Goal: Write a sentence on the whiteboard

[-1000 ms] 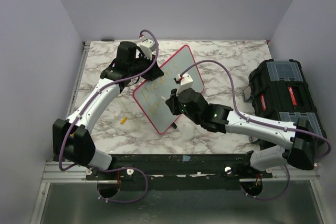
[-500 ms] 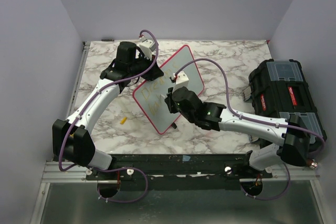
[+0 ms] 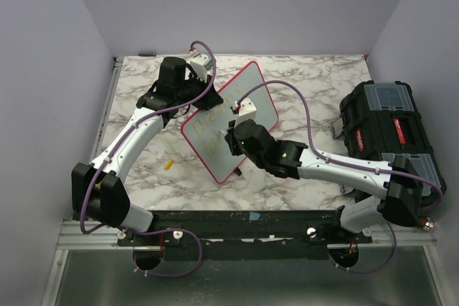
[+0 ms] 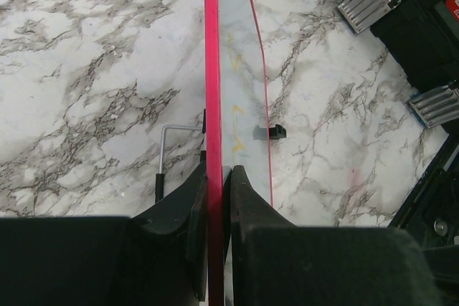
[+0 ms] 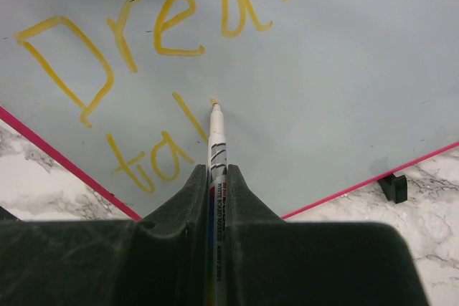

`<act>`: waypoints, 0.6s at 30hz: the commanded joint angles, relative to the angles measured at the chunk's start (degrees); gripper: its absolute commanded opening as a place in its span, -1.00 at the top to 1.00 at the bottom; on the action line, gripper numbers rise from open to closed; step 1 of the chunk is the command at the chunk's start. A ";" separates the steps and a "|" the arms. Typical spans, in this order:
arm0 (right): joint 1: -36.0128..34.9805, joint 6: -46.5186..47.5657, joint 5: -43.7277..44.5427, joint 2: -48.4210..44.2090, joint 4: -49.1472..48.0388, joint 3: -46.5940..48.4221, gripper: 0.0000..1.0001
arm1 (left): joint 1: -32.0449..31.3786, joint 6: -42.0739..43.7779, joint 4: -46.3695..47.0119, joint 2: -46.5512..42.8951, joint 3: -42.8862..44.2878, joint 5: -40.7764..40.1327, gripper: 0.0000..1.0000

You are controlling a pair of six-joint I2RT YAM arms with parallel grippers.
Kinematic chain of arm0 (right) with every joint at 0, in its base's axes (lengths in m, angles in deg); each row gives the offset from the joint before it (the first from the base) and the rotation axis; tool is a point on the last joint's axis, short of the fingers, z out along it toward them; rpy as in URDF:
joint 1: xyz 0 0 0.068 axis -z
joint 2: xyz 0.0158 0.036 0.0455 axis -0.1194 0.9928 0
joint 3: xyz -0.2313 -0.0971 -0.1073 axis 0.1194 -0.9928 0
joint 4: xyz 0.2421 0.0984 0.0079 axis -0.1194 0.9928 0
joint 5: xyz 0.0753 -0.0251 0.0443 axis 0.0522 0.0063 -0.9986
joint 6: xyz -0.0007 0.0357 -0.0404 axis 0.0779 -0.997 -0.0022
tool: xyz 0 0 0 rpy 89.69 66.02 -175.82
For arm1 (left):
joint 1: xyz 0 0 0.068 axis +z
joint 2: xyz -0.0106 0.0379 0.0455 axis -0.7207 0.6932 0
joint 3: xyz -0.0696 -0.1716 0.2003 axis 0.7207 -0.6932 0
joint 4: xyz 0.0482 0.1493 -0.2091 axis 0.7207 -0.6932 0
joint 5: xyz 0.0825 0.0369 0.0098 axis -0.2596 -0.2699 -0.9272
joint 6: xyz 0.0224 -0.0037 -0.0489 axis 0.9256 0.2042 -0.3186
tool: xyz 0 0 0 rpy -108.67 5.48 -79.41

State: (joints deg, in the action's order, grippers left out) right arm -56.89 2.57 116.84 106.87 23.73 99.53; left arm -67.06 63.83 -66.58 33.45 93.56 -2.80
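The whiteboard [image 3: 252, 94] stands tilted on the marble table, its red-pink rim showing. My left gripper [image 3: 203, 95] is shut on the board's upper left edge; in the left wrist view the red rim [image 4: 212, 69] runs straight between the closed jaws [image 4: 215, 177]. My right gripper [image 3: 231, 140] is shut on a white marker [image 5: 216, 141], whose yellow tip touches the board face [image 5: 323, 91]. The sentence [image 5: 172, 23] reads "Dream…" in yellow, with "tal" [image 5: 154, 152] on a second line. The tip sits just right of the "l".
A black toolbox [image 3: 387, 130] stands at the right side of the table and also shows in the left wrist view [image 4: 401, 5]. A small yellow cap [image 3: 168, 164] lies on the table left of the board. A black clip [image 5: 393, 186] sits at the board's lower edge.
My right gripper with the marker has barely moved at the board's lower part. The left arm and the board have not moved.
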 commanded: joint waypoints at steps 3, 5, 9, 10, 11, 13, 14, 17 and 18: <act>0.07 -0.57 -3.18 1.83 0.87 -0.66 0.99 | -1.09 7.08 -2.22 0.99 -2.57 -2.18 1.00; 0.11 -0.65 -3.79 2.09 0.96 -0.71 0.99 | -1.10 7.09 -2.24 1.05 -2.48 -2.10 1.00; 0.03 -0.96 -5.06 2.19 0.84 -0.93 0.99 | -1.11 7.09 -2.29 1.03 -2.48 -2.10 1.00; 0.09 -0.99 -5.31 2.19 0.83 -0.92 0.99 | -1.11 7.09 -2.33 0.91 -2.56 -2.15 1.00; 0.05 -1.00 -5.60 2.09 0.76 -0.88 0.99 | -1.11 7.09 -2.34 0.99 -2.52 -2.12 1.00; 0.09 -1.05 -6.07 2.03 0.84 -0.84 0.99 | -1.07 7.09 -2.29 1.04 -2.50 -2.16 1.00; 0.10 -1.20 -6.32 1.93 0.83 -0.91 0.99 | -1.11 7.09 -2.33 0.99 -2.53 -2.16 1.00; 0.06 -1.41 -7.03 1.66 0.83 -1.01 0.99 | -1.10 7.09 -2.33 1.03 -2.52 -2.14 1.00; 0.09 -1.45 -7.38 1.58 0.74 -1.06 0.99 | -1.07 7.09 -2.30 1.03 -2.48 -2.17 1.00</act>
State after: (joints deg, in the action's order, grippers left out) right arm -56.82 2.42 113.91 106.87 24.29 99.53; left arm -66.98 63.83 -66.60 33.45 93.49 -2.80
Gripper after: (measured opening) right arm 0.111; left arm 0.126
